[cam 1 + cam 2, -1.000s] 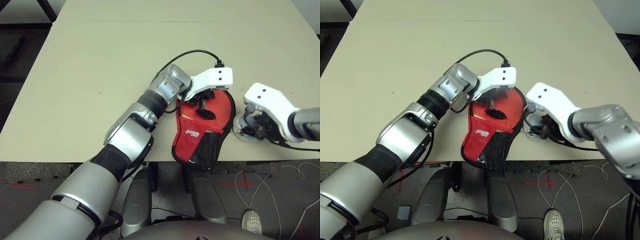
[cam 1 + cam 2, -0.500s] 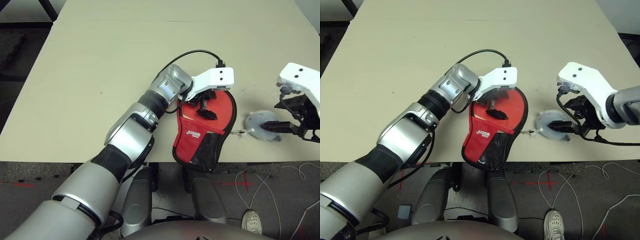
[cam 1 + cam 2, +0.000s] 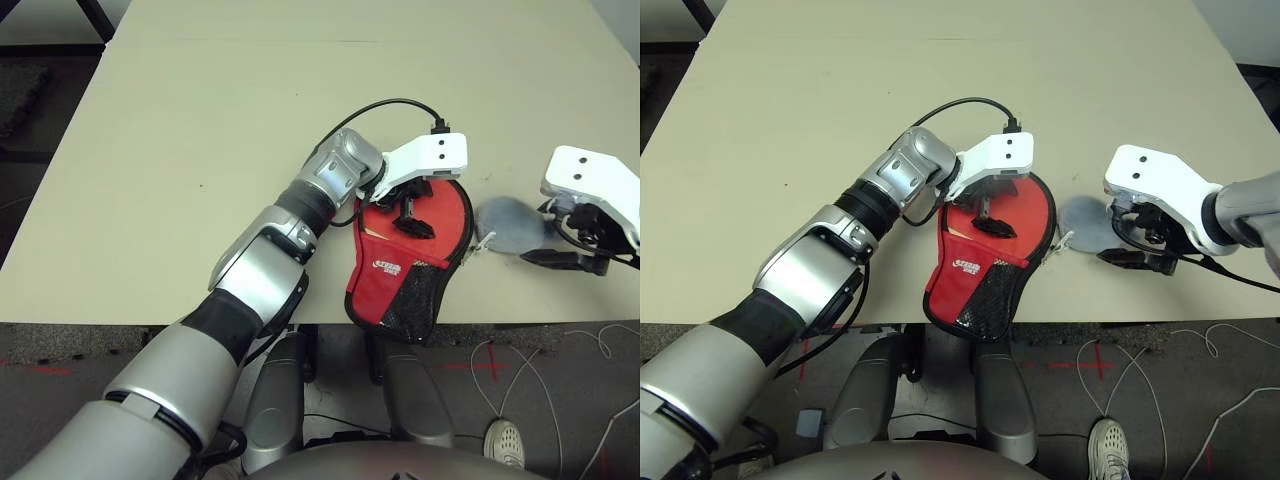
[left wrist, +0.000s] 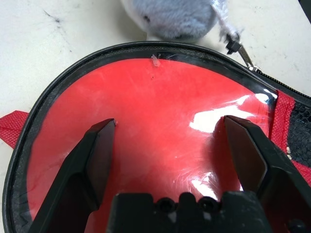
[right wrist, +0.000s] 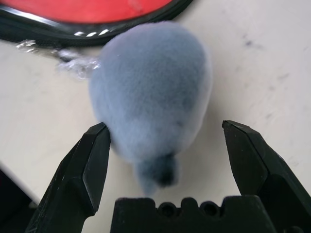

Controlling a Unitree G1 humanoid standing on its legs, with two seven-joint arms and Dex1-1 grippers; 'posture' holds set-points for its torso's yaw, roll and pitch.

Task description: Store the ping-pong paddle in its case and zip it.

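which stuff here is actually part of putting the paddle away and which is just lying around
Part of the job:
- case, red, at the table's near edge
- ping-pong paddle, red face inside the case
- left gripper, open over the case
- right gripper, open beside the fuzzy lump
- grey fuzzy lump, tied to the case's zipper

Just lying about:
- table

Two head cameras look steeply down over the table (image 3: pixel 200 120), both taking in the red case (image 3: pixel 410 260) at its near edge. The left wrist camera sits close above the case's red face; the right wrist camera close above a grey fuzzy lump (image 5: pixel 150 87) beside the case.
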